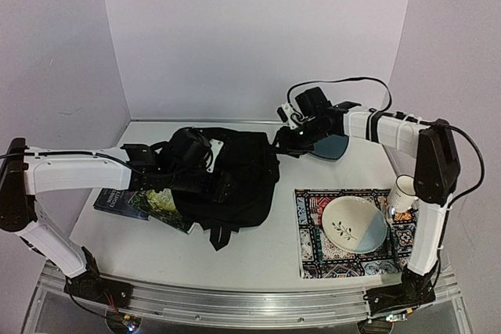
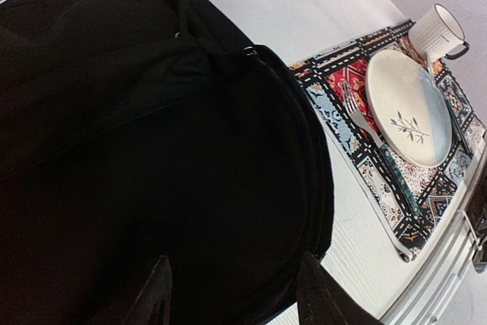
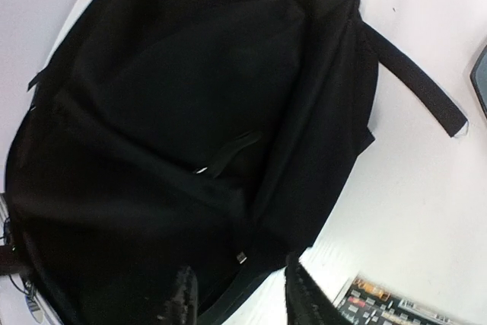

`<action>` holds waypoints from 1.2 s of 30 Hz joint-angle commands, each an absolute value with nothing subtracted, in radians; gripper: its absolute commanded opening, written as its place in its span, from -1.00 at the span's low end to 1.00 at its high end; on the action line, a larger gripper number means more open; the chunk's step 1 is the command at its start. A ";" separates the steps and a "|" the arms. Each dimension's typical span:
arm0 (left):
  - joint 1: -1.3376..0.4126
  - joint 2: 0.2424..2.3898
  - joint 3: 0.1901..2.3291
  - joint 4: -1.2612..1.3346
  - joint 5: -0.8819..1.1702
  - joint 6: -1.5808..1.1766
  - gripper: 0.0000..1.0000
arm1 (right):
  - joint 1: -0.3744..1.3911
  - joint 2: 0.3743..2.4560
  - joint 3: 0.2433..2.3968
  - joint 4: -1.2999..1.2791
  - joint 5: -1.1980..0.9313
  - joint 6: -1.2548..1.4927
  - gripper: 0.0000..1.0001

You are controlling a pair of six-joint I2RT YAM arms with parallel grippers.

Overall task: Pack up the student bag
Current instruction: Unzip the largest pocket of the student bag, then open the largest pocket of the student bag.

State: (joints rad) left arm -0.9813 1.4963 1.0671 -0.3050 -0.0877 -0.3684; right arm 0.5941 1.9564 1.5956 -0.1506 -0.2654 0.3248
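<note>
The student bag point(image 1: 239, 170), a large black fabric backpack, lies in the middle of the table with a strap end toward the near edge. My left gripper point(image 1: 215, 184) hovers over its middle. In the left wrist view the left gripper point(image 2: 236, 298) is open, its fingers spread above the bag's zipped front panel point(image 2: 190, 173). My right gripper point(image 1: 288, 142) is at the bag's far right corner. The right wrist view shows the right gripper point(image 3: 240, 302) open, with the edge of the bag point(image 3: 190, 135) lying between the fingers, not pinched.
Books point(image 1: 141, 201) lie partly under the bag's left side. A patterned placemat point(image 1: 313, 252) at the right carries a pale plate point(image 1: 354, 223) and a fork point(image 2: 365, 127). A white mug point(image 1: 402, 192) stands beside it. A dark blue-grey flat object point(image 1: 333, 146) lies behind.
</note>
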 commanded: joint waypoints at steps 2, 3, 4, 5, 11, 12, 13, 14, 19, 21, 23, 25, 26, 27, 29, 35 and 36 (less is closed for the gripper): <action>-0.929 1.387 1.089 -0.463 -0.166 -0.565 0.31 | 0.695 1.840 1.548 -0.222 -0.203 0.213 0.06; -0.915 1.375 1.078 -0.493 -0.168 -0.600 0.34 | 0.716 1.843 1.548 -0.232 -0.187 0.196 0.14; -0.890 1.365 1.066 -0.515 -0.166 -0.627 0.35 | 0.734 1.847 1.552 -0.240 -0.176 0.183 0.21; -0.869 1.349 1.046 -0.531 -0.160 -0.656 0.35 | 0.755 1.857 1.558 -0.251 -0.167 0.167 0.29; -0.778 1.242 0.917 -0.542 -0.146 -0.781 0.35 | 0.864 1.963 1.645 -0.279 -0.095 0.108 0.59; -0.774 1.239 0.907 -0.541 -0.145 -0.793 0.34 | 0.880 1.982 1.660 -0.282 -0.083 0.098 0.62; -0.771 1.240 0.900 -0.540 -0.139 -0.801 0.33 | 0.893 2.001 1.677 -0.285 -0.073 0.089 0.65; -0.769 1.245 0.894 -0.540 -0.135 -0.810 0.32 | 0.908 2.027 1.689 -0.287 -0.066 0.079 0.67; -0.760 1.287 0.855 -0.521 -0.109 -0.849 0.16 | 0.980 2.099 1.702 -0.296 -0.008 0.027 0.81; -0.757 1.299 0.839 -0.498 -0.088 -0.855 0.10 | 1.008 2.108 1.691 -0.298 0.000 0.011 0.87; -0.752 1.307 0.825 -0.483 -0.068 -0.863 0.01 | 1.039 2.113 1.674 -0.299 0.030 -0.011 0.95; -0.749 1.310 0.810 -0.471 -0.053 -0.869 -0.07 | 1.068 2.114 1.654 -0.299 0.046 -0.042 0.97; -0.748 1.309 0.803 -0.465 -0.049 -0.873 -0.10 | 1.081 2.114 1.646 -0.299 0.054 -0.051 0.97; -0.748 1.307 0.796 -0.461 -0.045 -0.875 -0.12 | 1.093 2.114 1.636 -0.299 0.062 -0.060 0.97; -0.746 1.304 0.779 -0.452 -0.040 -0.881 -0.17 | 1.125 2.114 1.622 -0.292 0.086 -0.079 0.97; -0.738 1.323 0.743 -0.421 -0.021 -0.887 -0.26 | 1.169 2.126 1.606 -0.266 0.126 -0.107 0.97; -0.735 1.326 0.736 -0.412 -0.015 -0.887 -0.27 | 1.170 2.131 1.608 -0.263 0.144 -0.106 0.97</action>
State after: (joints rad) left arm -0.7452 1.3042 0.7668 -0.4514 -0.0455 -0.8713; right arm 1.1448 2.1120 1.6216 -0.2301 0.1067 -0.0661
